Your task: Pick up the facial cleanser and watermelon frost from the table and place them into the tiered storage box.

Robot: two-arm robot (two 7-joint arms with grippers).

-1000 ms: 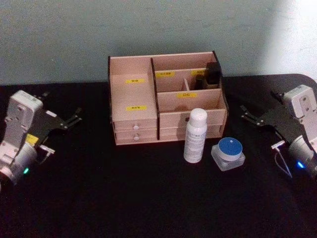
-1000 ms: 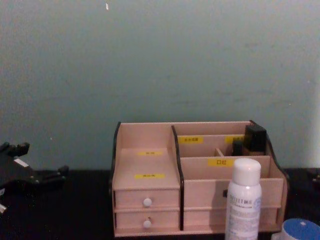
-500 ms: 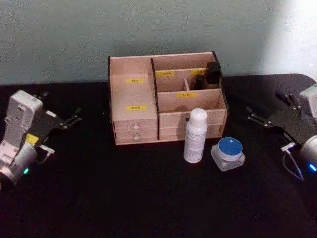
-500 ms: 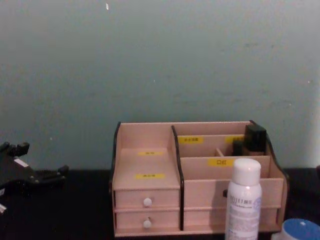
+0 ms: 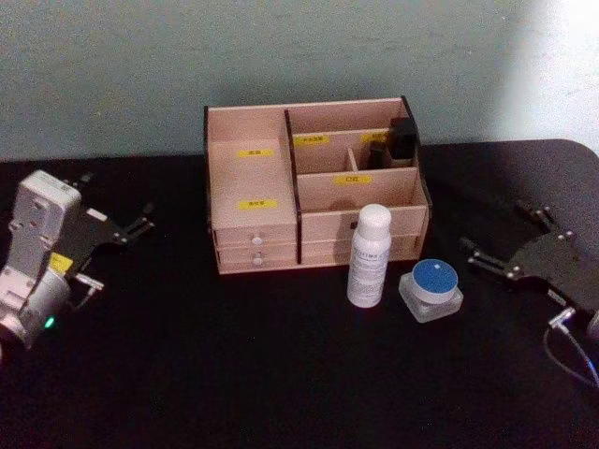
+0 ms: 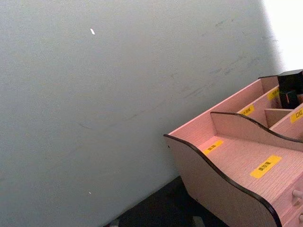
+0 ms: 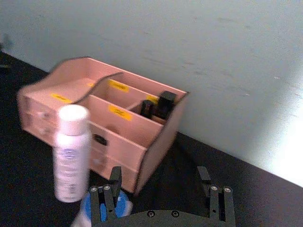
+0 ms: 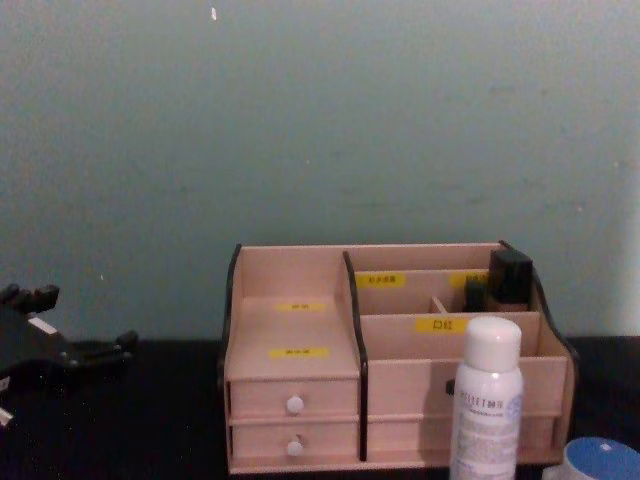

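The black right gripper point(image 5: 496, 236), jaws spread, has drawn back toward the robot, now close beside the squat clear glass jar with a round blue lid point(image 5: 431, 288).

chest view: bottle point(image 8: 486, 400) loses its base to the lower edge; jar point(image 8: 602, 460) sits in the bottom right corner, top of its blue lid showing, glass cut off; bottle covers part of the right-hand drawer fronts point(image 8: 410, 388) of the organizer point(image 8: 300, 330); head view: lettering on the yellow labels point(image 5: 255, 203) too small to read; dark items point(image 5: 402, 138) in the back right compartment, cannot tell what they are; right gripper point(image 5: 493, 226) body clipped by the right edge; right wrist view: bottle print unreadable; jar mostly behind a gripper finger point(image 7: 110, 189) and cut by the frame edge; left wrist view: organizer runs off the frame, drawer knobs clipped
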